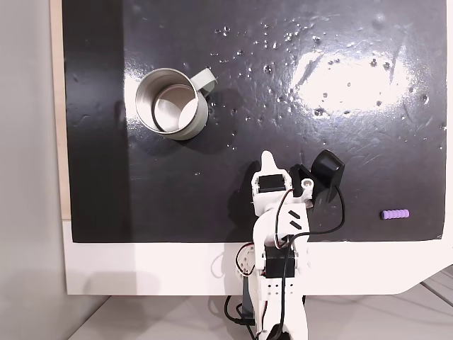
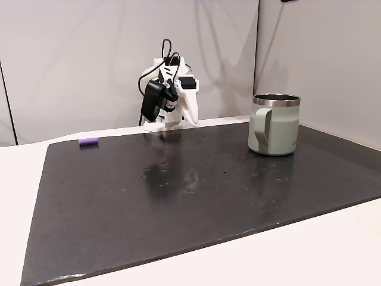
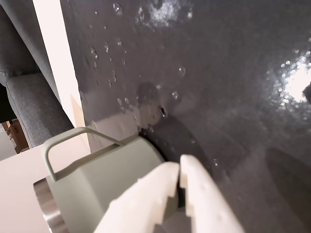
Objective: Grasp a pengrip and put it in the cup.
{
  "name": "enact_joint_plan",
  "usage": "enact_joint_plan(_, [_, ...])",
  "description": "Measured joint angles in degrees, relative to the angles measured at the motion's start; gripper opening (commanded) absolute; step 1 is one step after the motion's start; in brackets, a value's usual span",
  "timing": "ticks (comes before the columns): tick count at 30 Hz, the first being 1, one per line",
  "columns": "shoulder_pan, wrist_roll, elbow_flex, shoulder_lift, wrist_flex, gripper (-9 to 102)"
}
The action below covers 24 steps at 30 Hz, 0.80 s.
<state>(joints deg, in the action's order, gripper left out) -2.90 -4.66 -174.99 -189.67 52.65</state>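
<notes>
One arm folded at rest: gripper (image 3: 179, 170) clenched empty, pengrip (image 1: 395, 214) far right of cup (image 1: 172, 103), ungrasped.

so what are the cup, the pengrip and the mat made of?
Cup: looks like metal, shiny inside, matte pale grey-green outside coat.
Pengrip: purple, ribbed, probably soft rubber or silicone; too small to confirm.
Mat: black, glossy, dimpled sheet, maybe rubber or plastic.
</notes>
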Motion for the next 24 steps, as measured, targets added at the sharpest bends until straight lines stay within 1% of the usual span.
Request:
enact_joint_plan(5, [0.0, 0.0, 0.0, 0.0, 0.0, 0])
enact_joint_plan(9, [0.2, -3.2, 0.3, 0.0, 1.5, 0])
enact_joint_plan(12, [2.3, -8.2, 3.7, 0.0, 6.2, 0])
enact_joint_plan(16, [2.9, -17.1, 13.0, -0.1, 15.6, 0])
enact_joint_plan(18, [4.9, -21.4, 18.0, -0.1, 20.0, 0])
enact_joint_plan(24, [11.9, -33.3, 29.6, 0.4, 29.0, 0])
